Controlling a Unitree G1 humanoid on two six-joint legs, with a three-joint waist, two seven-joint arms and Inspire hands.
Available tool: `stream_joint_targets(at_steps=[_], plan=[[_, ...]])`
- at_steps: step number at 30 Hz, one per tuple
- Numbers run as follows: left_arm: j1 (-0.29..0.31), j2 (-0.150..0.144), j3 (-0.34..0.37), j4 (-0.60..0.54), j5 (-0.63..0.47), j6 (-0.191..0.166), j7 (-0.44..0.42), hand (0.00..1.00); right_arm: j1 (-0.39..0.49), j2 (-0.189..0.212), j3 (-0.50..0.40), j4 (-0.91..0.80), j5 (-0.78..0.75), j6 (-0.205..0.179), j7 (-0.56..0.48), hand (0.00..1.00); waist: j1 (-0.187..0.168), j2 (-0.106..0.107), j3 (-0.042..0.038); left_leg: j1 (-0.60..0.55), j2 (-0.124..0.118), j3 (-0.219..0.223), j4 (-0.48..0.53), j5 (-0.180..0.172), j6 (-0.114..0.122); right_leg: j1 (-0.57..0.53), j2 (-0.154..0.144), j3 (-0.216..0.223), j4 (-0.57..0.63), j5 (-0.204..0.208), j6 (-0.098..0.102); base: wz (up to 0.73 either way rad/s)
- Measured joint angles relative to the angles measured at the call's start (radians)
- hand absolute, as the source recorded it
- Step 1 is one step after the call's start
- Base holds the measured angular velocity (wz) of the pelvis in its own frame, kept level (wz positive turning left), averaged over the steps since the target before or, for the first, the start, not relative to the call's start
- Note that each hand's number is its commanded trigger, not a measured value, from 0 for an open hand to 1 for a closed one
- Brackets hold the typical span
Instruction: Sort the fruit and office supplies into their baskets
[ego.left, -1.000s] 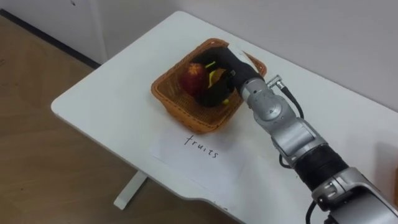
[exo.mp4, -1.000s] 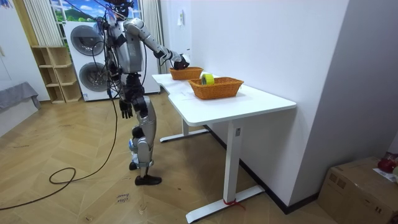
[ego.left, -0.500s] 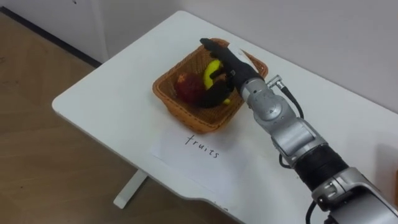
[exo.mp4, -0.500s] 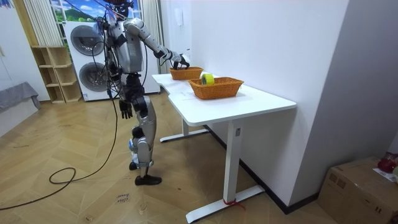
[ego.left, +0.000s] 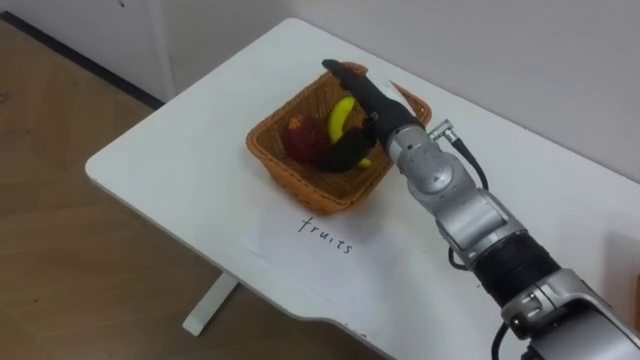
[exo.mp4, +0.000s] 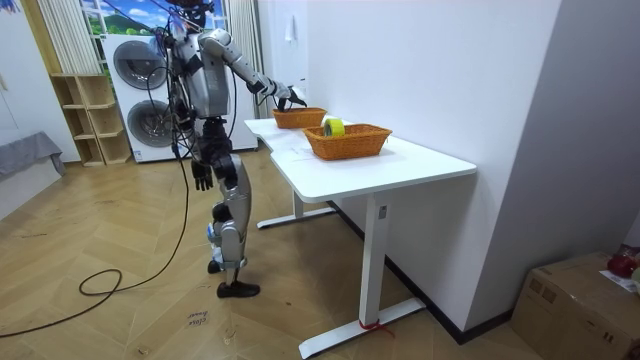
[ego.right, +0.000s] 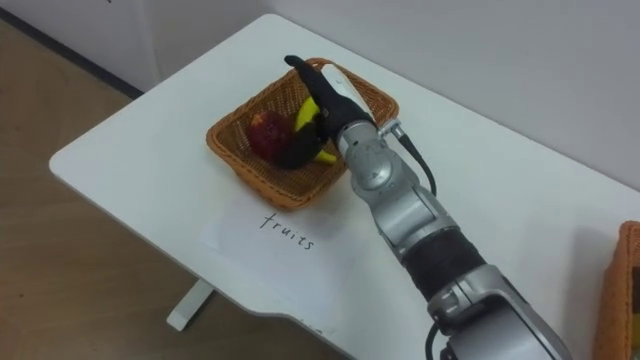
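Observation:
A brown wicker basket (ego.left: 290, 175) stands near the far left corner of the white table (ego.left: 170, 170). A red fruit (ego.left: 300, 138) and a yellow banana (ego.left: 342, 117) lie inside it. My right hand (ego.left: 365, 100) hovers over the basket's right half with straight fingers and holds nothing; its thumb reaches down beside the banana. The right eye view has the same hand (ego.right: 325, 90) above the basket (ego.right: 250, 170). In the room view I stand at the table's far end with my right arm stretched out, and my left hand (exo.mp4: 203, 178) hangs by my hip.
A white paper sheet (ego.left: 320, 245) with a handwritten word lies in front of the basket. A second wicker basket (exo.mp4: 348, 140) with a yellow-green tape roll (exo.mp4: 333, 127) stands further along the table; its edge (ego.right: 625, 290) is at my right. A wall runs along the table's far side.
My right hand went from curled round the red fruit to straight fingers. The red fruit dropped into the basket, and the banana came into sight.

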Motion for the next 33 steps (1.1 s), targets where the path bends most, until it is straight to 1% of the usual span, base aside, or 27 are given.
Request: stream_joint_targets(at_steps=[11,13,15,17,18,20,21,23,26,27,29,30,31,32,33], plan=[[0.001,0.0,0.0,0.0,0.0,0.0,0.0,0.0,0.0,-0.002,-0.004,0.0,-0.015,-0.001,-0.011,0.0,-0.013,0.0,-0.0006,-0.002,0.0,-0.002,0.001,0.0,0.0,0.0,0.0,0.0,0.0,0.0,0.0,0.0],[0.003,0.0,0.0,-0.002,0.0,0.0,0.0,0.0,0.0,-0.004,-0.014,-0.005,-0.013,-0.001,-0.011,0.0,-0.017,-0.002,-0.0023,-0.003,-0.001,-0.001,0.002,0.0,0.0,0.0,0.0,0.005,0.0,0.0,0.0,0.0],[0.003,-0.001,0.001,-0.004,0.001,-0.001,0.0,0.0,0.0,-0.005,-0.05,-0.03,-0.013,-0.002,-0.012,0.0,-0.025,0.001,-0.0017,-0.002,-0.001,-0.001,0.003,0.0,0.0,0.0,0.0,0.006,0.0,0.0,0.0,0.0],[0.001,-0.001,0.003,-0.003,0.001,-0.002,0.0,0.0,0.0,-0.012,-0.071,-0.052,-0.006,-0.011,-0.02,0.0,-0.035,0.002,-0.0017,0.003,0.0,-0.001,0.003,0.0,0.0,0.002,0.0,0.009,0.0,0.0,0.0,0.0],[0.001,-0.001,0.009,-0.001,0.001,-0.002,0.0,0.0,0.0,-0.014,-0.087,-0.054,0.003,-0.021,-0.024,0.0,-0.044,0.003,-0.002,0.004,0.0,-0.001,0.003,0.0,0.0,0.005,0.0,0.01,0.0,0.0,0.0,0.0],[0.0,-0.001,0.018,0.001,0.001,-0.002,0.002,0.0,0.0,-0.033,-0.092,-0.054,0.013,-0.027,-0.042,0.0,-0.049,0.005,-0.0023,0.007,0.0,0.001,0.003,0.0,0.0,0.008,0.0,0.012,0.0,0.0,0.0,-0.02],[-0.001,-0.001,0.023,0.001,0.001,-0.004,0.003,0.0,0.0,-0.049,-0.093,-0.055,0.028,-0.027,-0.043,0.0,-0.051,0.007,-0.0024,0.011,0.0,0.008,0.002,0.0,0.0,0.008,0.0,0.016,0.0,0.0,0.0,-0.15],[0.0,-0.003,0.034,0.0,0.001,-0.004,0.002,0.0,0.0,-0.061,-0.099,-0.057,0.042,-0.029,-0.044,0.0,-0.056,0.011,-0.0028,0.015,0.001,0.023,0.0,0.0,0.0,0.008,0.002,0.032,-0.001,0.0,0.0,-0.17],[0.0,-0.003,0.042,-0.001,0.002,-0.005,0.002,0.0,0.0,-0.075,-0.14,-0.071,0.045,-0.031,-0.046,0.0,-0.08,0.012,-0.0061,0.015,0.001,0.03,0.0,0.0,0.0,0.002,0.003,0.055,0.001,0.0,0.0,-0.11],[0.001,-0.003,0.042,-0.001,0.002,-0.005,0.002,0.0,0.001,-0.078,-0.16,-0.087,0.045,-0.031,-0.048,0.0,-0.096,0.015,-0.0066,0.015,0.001,0.032,0.001,0.0,0.0,0.0,0.005,0.069,0.001,0.0,0.0,-0.11],[0.0,-0.003,0.042,-0.003,0.001,-0.004,0.002,0.0,0.001,-0.096,-0.172,-0.126,0.049,-0.031,-0.051,0.0,-0.112,0.018,-0.0084,0.019,0.003,0.049,-0.001,0.0,0.0,-0.002,0.007,0.083,0.001,0.0,-0.001,-0.16],[0.0,-0.003,0.044,-0.003,0.002,-0.004,0.002,0.0,0.002,-0.112,-0.173,-0.154,0.049,-0.031,-0.051,0.0,-0.124,0.022,-0.0109,0.022,0.004,0.055,-0.002,0.0,0.0,-0.002,0.008,0.099,0.001,0.0,-0.001,-0.15],[-0.005,-0.002,0.048,-0.003,0.001,-0.004,0.002,0.0,0.01,-0.132,-0.177,-0.184,0.052,-0.031,-0.051,0.0,-0.145,0.025,-0.015,0.023,0.004,0.057,-0.002,0.0,0.0,-0.002,0.008,0.1,0.001,0.001,-0.001,-0.06],[-0.012,-0.002,0.061,-0.003,0.0,-0.005,0.002,0.0,0.022,-0.14,-0.199,-0.214,0.053,-0.032,-0.052,0.0,-0.162,0.026,-0.0172,0.024,0.004,0.058,-0.003,0.0,0.0,-0.001,0.008,0.098,0.002,0.001,-0.001,0.0],[-0.015,0.0,0.063,-0.003,0.0,-0.005,0.002,0.0,0.027,-0.143,-0.208,-0.221,0.053,-0.032,-0.055,0.0,-0.168,0.026,-0.0185,0.025,0.004,0.061,-0.003,0.0,0.0,-0.001,0.008,0.099,0.002,0.001,-0.001,-0.06]])
